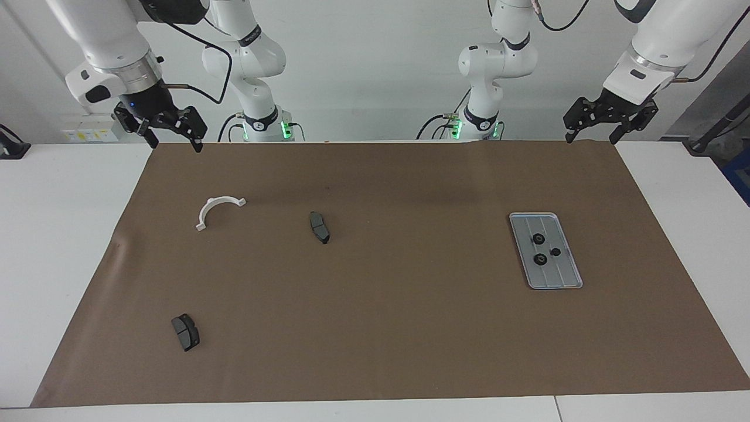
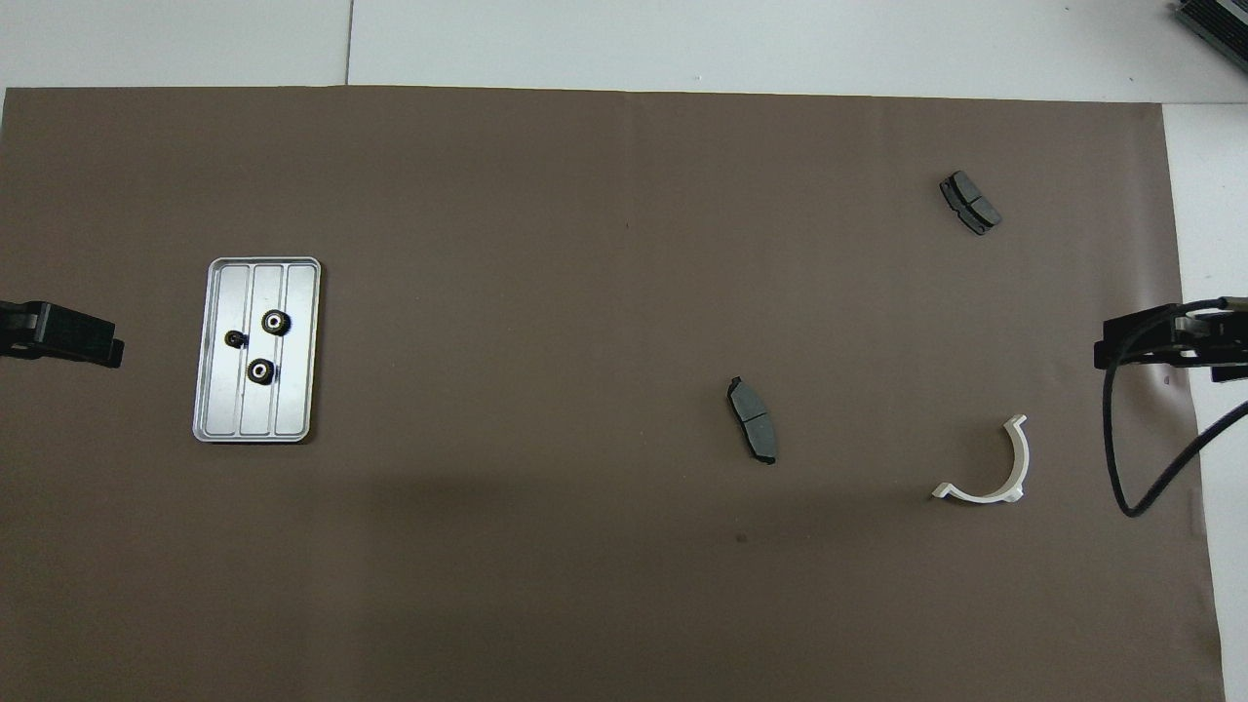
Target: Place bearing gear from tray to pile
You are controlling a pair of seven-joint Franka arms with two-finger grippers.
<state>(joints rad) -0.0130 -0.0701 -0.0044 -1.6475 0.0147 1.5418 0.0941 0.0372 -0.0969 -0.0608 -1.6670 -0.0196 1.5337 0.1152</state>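
Three black gears [image 1: 540,249] lie close together in the flat grooved silver tray [image 1: 565,278].

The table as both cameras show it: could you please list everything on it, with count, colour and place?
tray: one, silver-grey, on the mat toward the left arm's end.
gear parts: three, black, all on the tray.
curved pads: two, dark grey; one mid-mat, one farther from the robots, toward the right arm's end.
half-ring: one, white, toward the right arm's end.
mat: one, brown, covering the white table.
left gripper: open, raised.
right gripper: open, raised.
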